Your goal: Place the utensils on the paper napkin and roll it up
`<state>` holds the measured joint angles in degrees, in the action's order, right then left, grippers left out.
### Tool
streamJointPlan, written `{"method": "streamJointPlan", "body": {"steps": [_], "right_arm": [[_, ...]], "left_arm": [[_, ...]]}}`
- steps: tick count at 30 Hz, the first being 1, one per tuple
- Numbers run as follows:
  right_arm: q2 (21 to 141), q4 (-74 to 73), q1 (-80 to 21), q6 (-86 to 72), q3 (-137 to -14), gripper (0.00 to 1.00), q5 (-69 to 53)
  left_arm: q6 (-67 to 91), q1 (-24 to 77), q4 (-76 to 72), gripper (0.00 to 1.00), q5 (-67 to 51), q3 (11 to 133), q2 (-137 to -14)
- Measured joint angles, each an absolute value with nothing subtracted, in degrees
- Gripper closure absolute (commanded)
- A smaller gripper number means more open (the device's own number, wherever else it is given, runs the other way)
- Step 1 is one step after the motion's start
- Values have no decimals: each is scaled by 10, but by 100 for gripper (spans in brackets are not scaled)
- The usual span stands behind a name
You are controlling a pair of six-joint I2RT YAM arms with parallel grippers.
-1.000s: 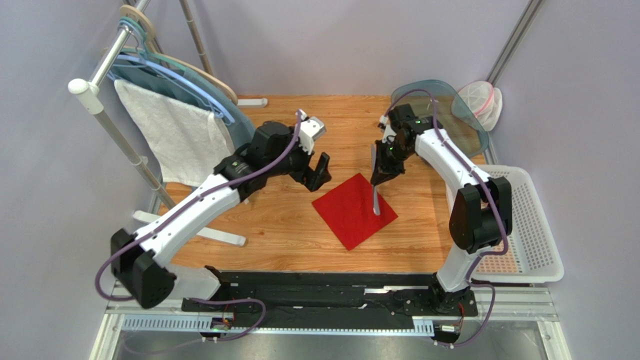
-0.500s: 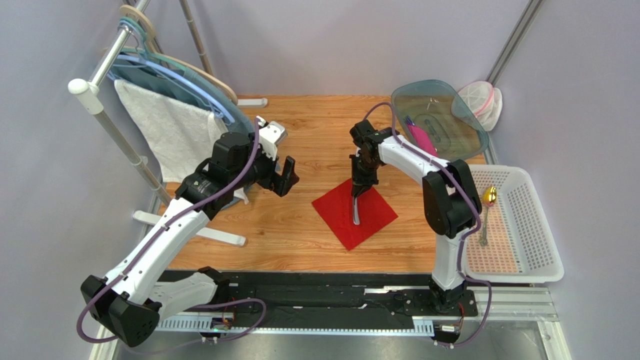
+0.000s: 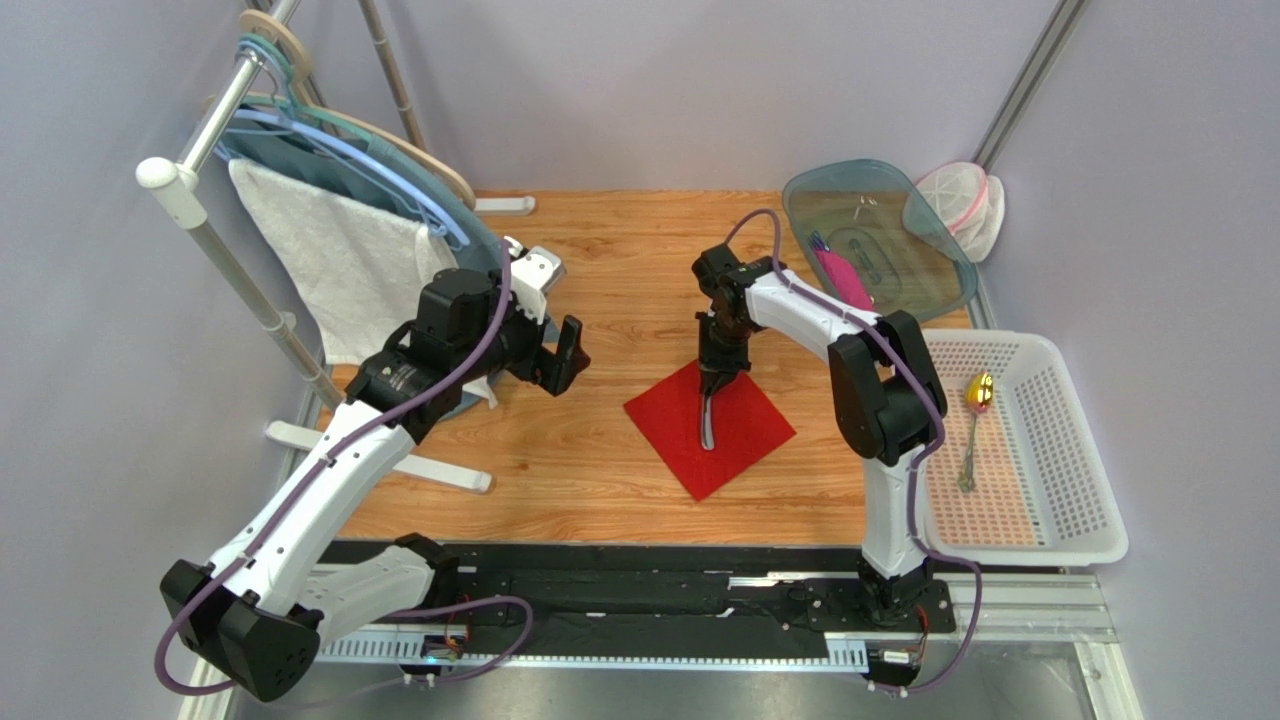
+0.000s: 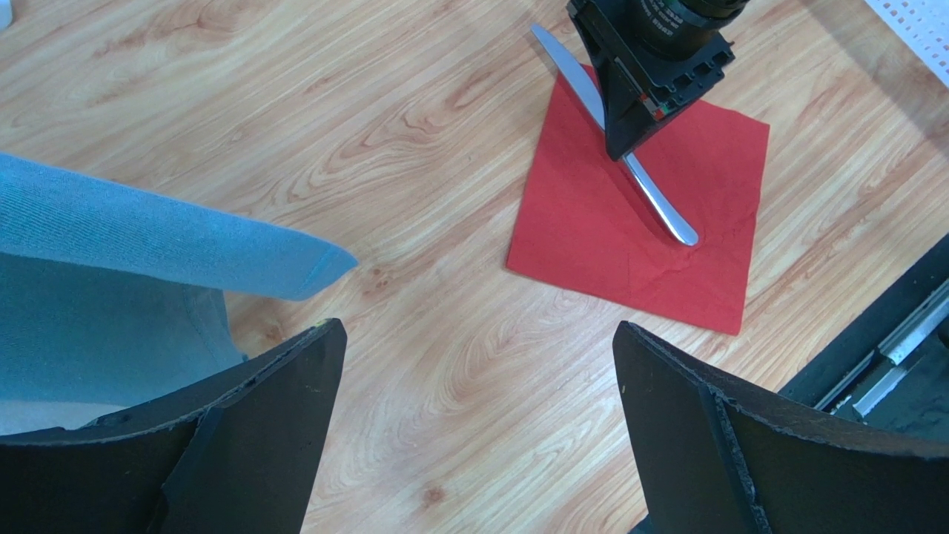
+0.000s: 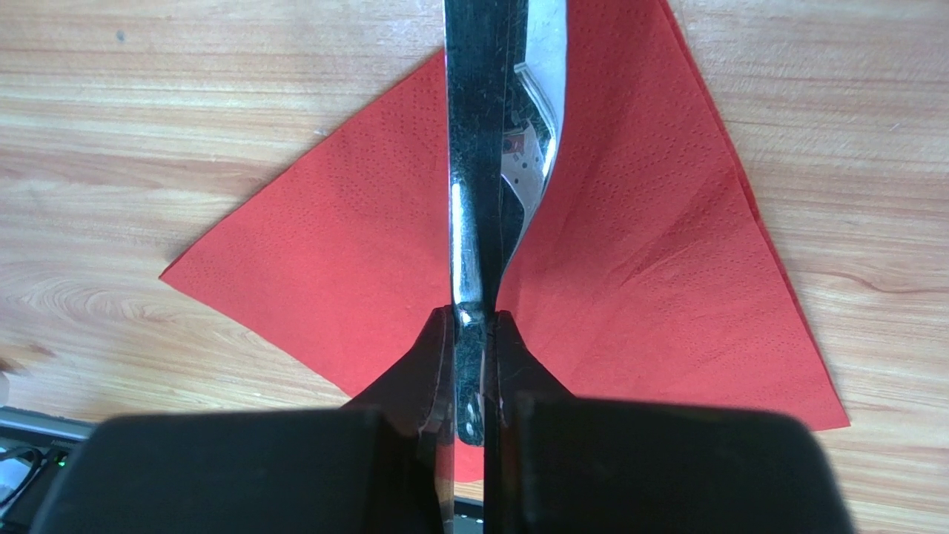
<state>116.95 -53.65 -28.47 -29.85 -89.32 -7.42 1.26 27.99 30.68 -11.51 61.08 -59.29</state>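
Observation:
The red paper napkin (image 3: pixel 732 438) lies flat on the wooden table, one corner pointing at the arms. My right gripper (image 3: pixel 714 378) is shut on a silver table knife (image 3: pixel 705 425) over the napkin's middle. In the right wrist view the knife (image 5: pixel 479 167) runs straight out from the closed jaws (image 5: pixel 476 334) over the napkin (image 5: pixel 334 267). From the left wrist the knife (image 4: pixel 659 208) slants down, its rounded end at the napkin (image 4: pixel 602 245). My left gripper (image 3: pixel 564 357) hangs open over bare wood, left of the napkin, with nothing between its fingers (image 4: pixel 477 423).
A white mesh basket (image 3: pixel 1089 450) at the right holds a gold-bowled spoon (image 3: pixel 978 393). A clear tub (image 3: pixel 879 248) with a pink item stands at the back right. A white towel (image 3: pixel 353 270) hangs on the rack at left, with blue cloth (image 4: pixel 134 239) close to my left fingers.
The right gripper carried the knife leftward and down onto the napkin. The left arm drew back to the left, away from the napkin, still open.

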Motion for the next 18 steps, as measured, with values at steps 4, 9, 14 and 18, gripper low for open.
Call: {"method": "streamJointPlan", "body": {"steps": [4,9,14,18], "right_arm": [[1172,-536,-285,-306,-893,98,-74],[1180,-537,-285,-316,-893,98,-67],[1191,-538,-285,-323,-893,84,-59],[1201,-541,-285,-331,-895,71,-59]], "left_arm": [[13,279,306,1,-117,608,-593],[13,276,303,1,-119,606,-594],[14,275,302,1,-119,602,-595],[14,272,300,1,-119,600,-595]]}}
